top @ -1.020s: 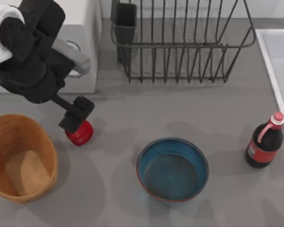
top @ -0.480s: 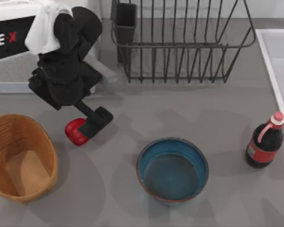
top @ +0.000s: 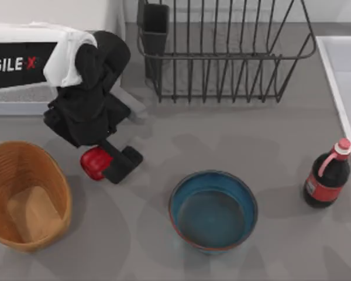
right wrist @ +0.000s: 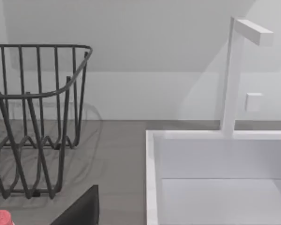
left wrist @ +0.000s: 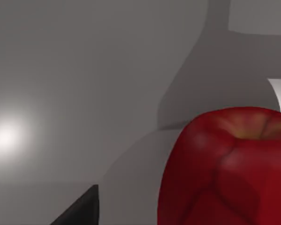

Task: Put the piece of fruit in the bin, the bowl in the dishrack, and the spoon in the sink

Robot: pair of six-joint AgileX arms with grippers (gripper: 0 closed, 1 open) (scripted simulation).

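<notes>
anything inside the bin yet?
No. The bin shows just its bare flat bottom; the near wall hides a strip of floor. The fruit sits on the table at the left pincer.

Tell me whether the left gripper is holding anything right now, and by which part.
Cannot be told. The left gripper sits low against the piece of fruit, at its right side, but a closed hold isn't visible.

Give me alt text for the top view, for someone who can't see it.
The left arm's claw is down at a red piece of fruit on a grey table, beside an orange-tan bin at the left. A blue bowl sits in front, a dishrack behind, a dark bottle and the sink at the right.
</notes>
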